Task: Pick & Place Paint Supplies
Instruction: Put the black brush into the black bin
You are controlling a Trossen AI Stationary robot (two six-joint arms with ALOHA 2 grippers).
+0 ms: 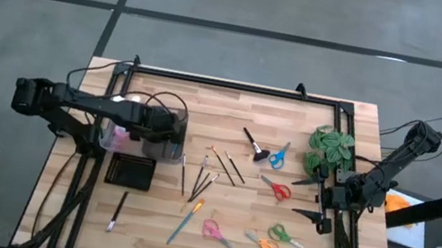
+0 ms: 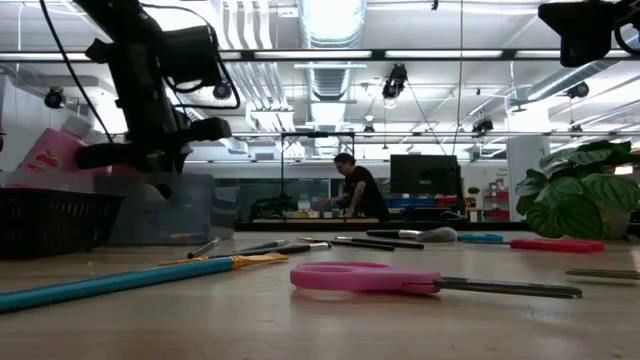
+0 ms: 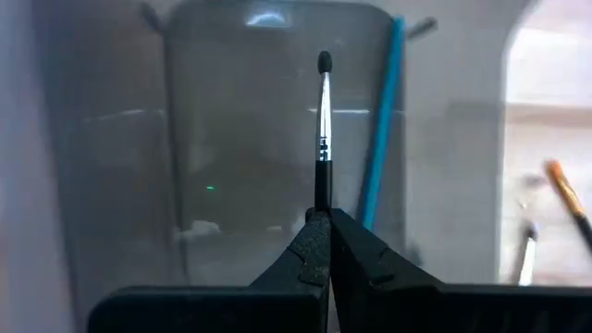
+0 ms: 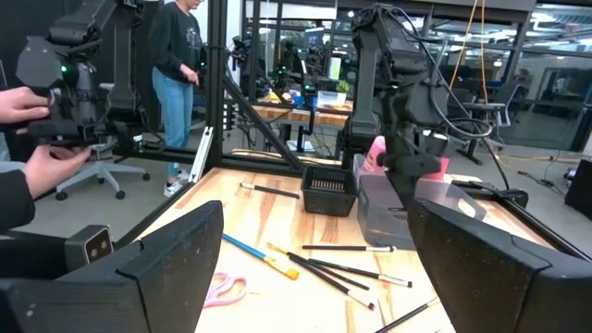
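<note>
My left gripper point(image 3: 326, 242) hangs over a clear plastic bin point(image 1: 166, 137) at the table's left, shut on a thin black-handled brush point(image 3: 323, 139). A blue-handled brush point(image 3: 382, 120) stands inside the bin. Pink bottles point(image 1: 120, 136) sit in the left part of the bin, also in the low view point(image 2: 48, 158). Several more thin brushes point(image 1: 214, 174) lie loose at mid-table, one more point(image 1: 117, 212) near the front left, and a stubby black brush point(image 1: 252, 143) lies farther back. My right gripper point(image 4: 314, 222) waits open over the table's right edge point(image 1: 314, 201). My left gripper pinches the thin brush by its black handle point(image 3: 322, 194) between the ends of its two fingers, coming from above and pointing down into the bin. The brush runs on straight beyond the fingertips, bristle end point(image 3: 324, 63) down, clear of the table.
A black mesh tray point(image 1: 131, 170) sits in front of the bin. Several scissors lie about: blue point(image 1: 277, 157), red point(image 1: 277, 189), pink point(image 1: 214, 230), green and orange point(image 1: 274, 238). A green leafy plant point(image 1: 331, 149) stands at the right. People show beyond the table point(image 4: 180, 55).
</note>
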